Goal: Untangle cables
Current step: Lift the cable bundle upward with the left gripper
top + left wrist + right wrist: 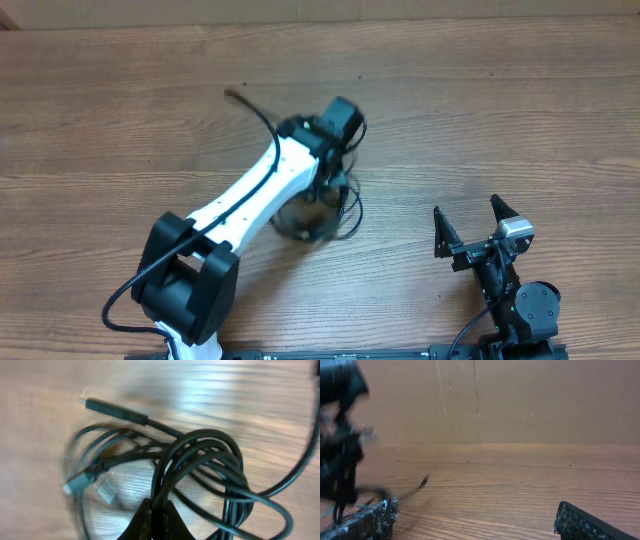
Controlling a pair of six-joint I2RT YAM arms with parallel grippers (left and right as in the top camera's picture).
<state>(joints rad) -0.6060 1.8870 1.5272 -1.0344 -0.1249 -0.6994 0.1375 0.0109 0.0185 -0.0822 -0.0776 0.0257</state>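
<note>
A wood-grain table (480, 110) is shown; the cables (305, 228) are held above it in a tangled coil just off centre, toward six o'clock.

no readable text, labels, brands or numbers on anything

one cable tangle (200, 475), three plugs (115, 410), two hands: left hand (156, 512), right hand (470, 225)

Left arm (255, 195) stretched diagonally forward, wrist angled down. Left gripper (154, 515) pinched tight on the cables (200, 460). Right arm (510, 290) tucked back low, right gripper (466, 208) spread wide, empty.
</note>
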